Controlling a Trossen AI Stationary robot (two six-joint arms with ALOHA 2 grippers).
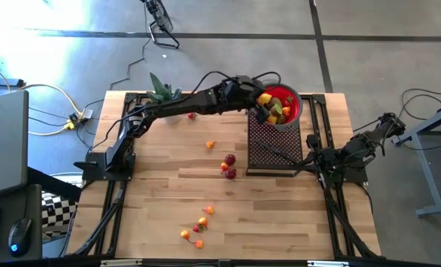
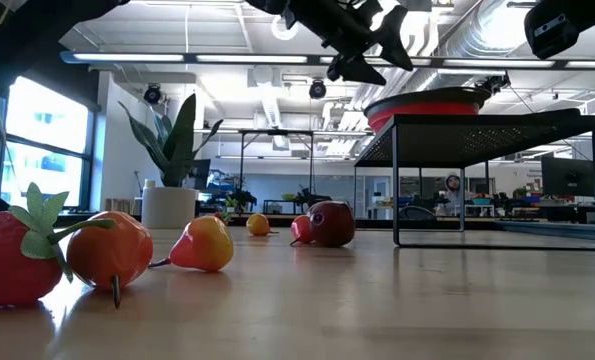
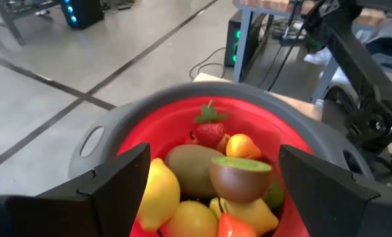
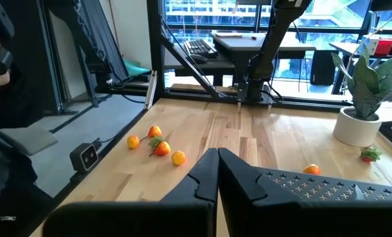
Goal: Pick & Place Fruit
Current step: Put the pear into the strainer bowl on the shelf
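Left gripper point(image 1: 268, 110) hangs over the round red plastic bowl point(image 1: 295, 103) on its black mesh stand, fingers point(image 3: 110, 181) spread and apparently empty: release step. The right gripper point(image 1: 315, 158) waits clenched beside the stand. Next move: fetch the small toy fruits loose on the wooden worktop point(image 1: 161, 200), perhaps the dark red pair point(image 1: 230, 166).

Red bowl point(image 3: 149, 125) with grey rim holds yellow, green and red fruit point(image 3: 212, 178); black perforated stand point(image 1: 273, 144)

Bowl point(image 1: 297, 111) on raised rack point(image 1: 273, 145) at table point(image 1: 161, 200) right rear, holding fruit point(image 1: 278, 106); left tool point(image 1: 267, 108) above it; potted plant point(image 1: 161, 90) behind; loose fruit point(image 1: 196, 230) near front.
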